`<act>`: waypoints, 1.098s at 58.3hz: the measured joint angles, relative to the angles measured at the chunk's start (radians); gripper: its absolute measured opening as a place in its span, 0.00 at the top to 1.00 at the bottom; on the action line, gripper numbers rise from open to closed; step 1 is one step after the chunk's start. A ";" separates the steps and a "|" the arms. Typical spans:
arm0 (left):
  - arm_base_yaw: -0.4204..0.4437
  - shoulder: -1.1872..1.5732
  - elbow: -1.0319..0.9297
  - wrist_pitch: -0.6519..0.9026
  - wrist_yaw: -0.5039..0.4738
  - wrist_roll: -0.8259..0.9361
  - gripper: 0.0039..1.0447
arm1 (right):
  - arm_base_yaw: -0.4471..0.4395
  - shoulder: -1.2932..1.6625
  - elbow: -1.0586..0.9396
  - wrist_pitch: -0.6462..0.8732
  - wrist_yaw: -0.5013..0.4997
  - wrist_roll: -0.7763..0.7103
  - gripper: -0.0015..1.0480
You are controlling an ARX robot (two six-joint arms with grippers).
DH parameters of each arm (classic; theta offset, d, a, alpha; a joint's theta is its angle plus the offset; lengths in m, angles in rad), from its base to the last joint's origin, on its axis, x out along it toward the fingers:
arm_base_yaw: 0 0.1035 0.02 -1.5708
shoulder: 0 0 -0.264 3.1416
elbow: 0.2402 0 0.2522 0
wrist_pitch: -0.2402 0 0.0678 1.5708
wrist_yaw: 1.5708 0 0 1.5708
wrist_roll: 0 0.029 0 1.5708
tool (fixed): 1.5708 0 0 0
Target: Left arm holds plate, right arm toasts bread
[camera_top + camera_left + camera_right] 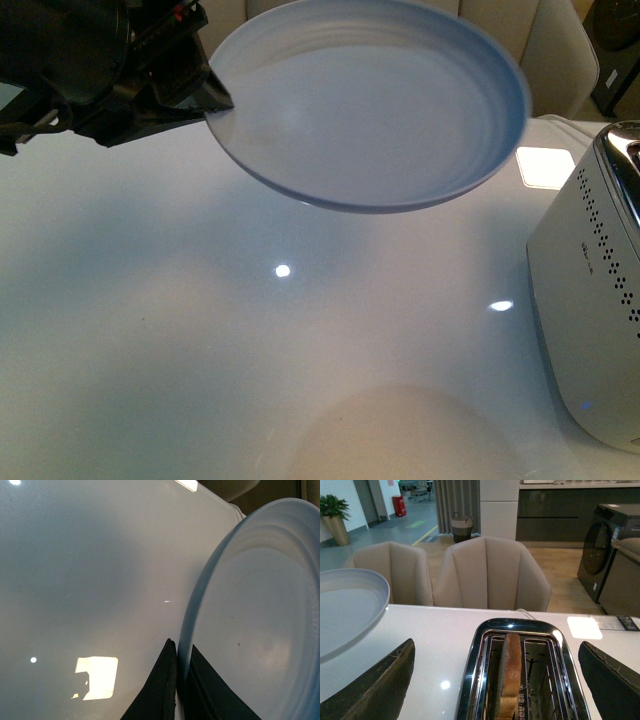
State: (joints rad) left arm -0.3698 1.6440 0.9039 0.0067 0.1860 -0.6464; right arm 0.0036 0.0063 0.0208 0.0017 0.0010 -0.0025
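My left gripper (pixel 215 100) is shut on the rim of the pale blue-grey plate (pixel 380 110) and holds it tilted above the white table. In the left wrist view its black jaws pinch the plate rim (pixel 182 645) at the gripper (pixel 178 652). The bread (pixel 509 672), a light-brown slice, stands upright in a slot of the chrome-topped toaster (pixel 480 655), its top sticking out. My right gripper (pixel 497 680) is open and empty, its two black fingers (pixel 375 690) wide apart on either side of the toaster. The plate also shows in the right wrist view (pixel 345 605).
The white toaster (pixel 590 330) stands at the table's right side in the front view. Beige chairs (pixel 490 575) stand behind the table's far edge. A washing machine (pixel 607 545) is further back. The glossy white table (pixel 200 330) lies below the plate.
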 joint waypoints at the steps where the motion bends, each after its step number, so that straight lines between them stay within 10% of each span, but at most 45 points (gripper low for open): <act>1: 0.000 0.000 0.000 -0.002 -0.006 -0.003 0.97 | 0.000 0.000 0.000 0.000 0.000 0.000 0.09; 21: 0.045 -0.001 0.020 -0.011 0.084 -0.002 0.97 | 0.000 -0.001 0.000 0.000 0.000 0.000 0.09; 64: 0.647 0.292 -0.018 0.127 0.302 0.547 0.97 | 0.000 -0.001 0.000 0.000 0.000 0.000 0.09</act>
State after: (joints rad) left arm 0.2768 1.9358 0.8864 0.1341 0.4881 -0.0994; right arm 0.0036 0.0055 0.0208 0.0017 0.0013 -0.0025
